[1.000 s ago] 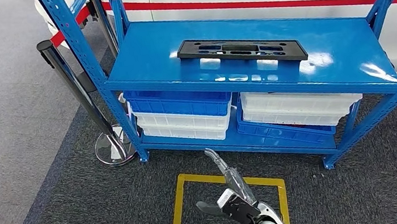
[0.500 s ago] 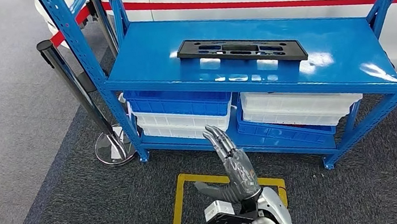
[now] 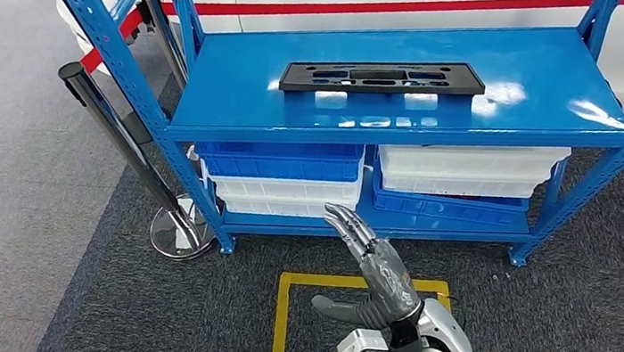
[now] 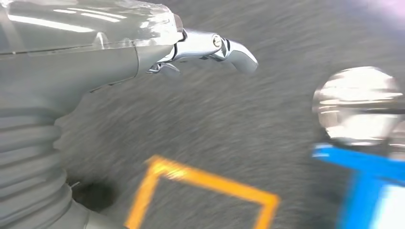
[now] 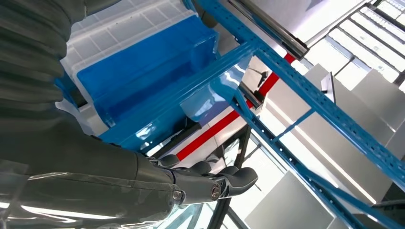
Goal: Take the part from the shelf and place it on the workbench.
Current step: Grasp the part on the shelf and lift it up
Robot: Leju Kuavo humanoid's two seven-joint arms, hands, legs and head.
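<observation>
Black part (image 3: 380,78) lies flat on the top board of the blue shelf (image 3: 540,90), toward the far side, slightly left of centre, untouched. Below it, blue and white bins (image 3: 286,175) are stacked on the lower board. Right hand (image 3: 377,271) is raised in front of the shelf's lower level, fingers extended and spread, holding nothing. Left hand (image 4: 86,57) hangs over the grey carpet near the yellow floor marking (image 3: 283,319); it is open and holds nothing. Chrome stanchion (image 3: 130,153) stands left of the shelf.
</observation>
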